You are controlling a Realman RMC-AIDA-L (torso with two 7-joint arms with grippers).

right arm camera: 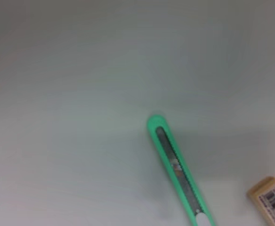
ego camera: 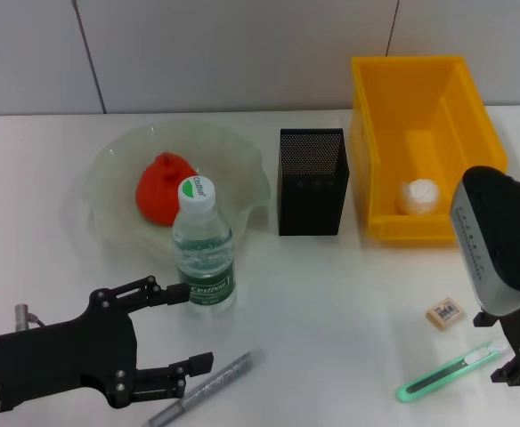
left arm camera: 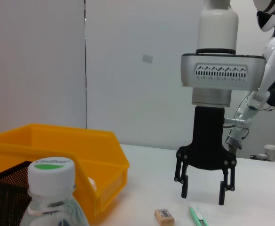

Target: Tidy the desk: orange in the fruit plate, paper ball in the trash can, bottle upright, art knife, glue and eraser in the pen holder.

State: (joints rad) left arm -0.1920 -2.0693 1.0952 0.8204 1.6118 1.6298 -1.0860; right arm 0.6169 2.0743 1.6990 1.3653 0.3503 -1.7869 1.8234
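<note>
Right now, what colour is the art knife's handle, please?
Green, clearest in the right wrist view: art knife.

Before you: one white desk (ego camera: 331,294), smooth and matte, evenly lit. Behind it, a pale grey panelled wall (ego camera: 242,53) with thin dark seams running between the panels.

art knife (right arm camera: 179,170) tip cut off, blurred

The tabletop (ego camera: 331,294) looks smooth, matt white. The fruit plate (ego camera: 109,169) is translucent and glossy, the bottle (ego camera: 203,253) clear plastic with a paper-like label. The pen holder (ego camera: 312,182) is matt black mesh, the trash can (ego camera: 474,116) glossy yellow plastic, the art knife (ego camera: 447,374) smooth green plastic.
</note>
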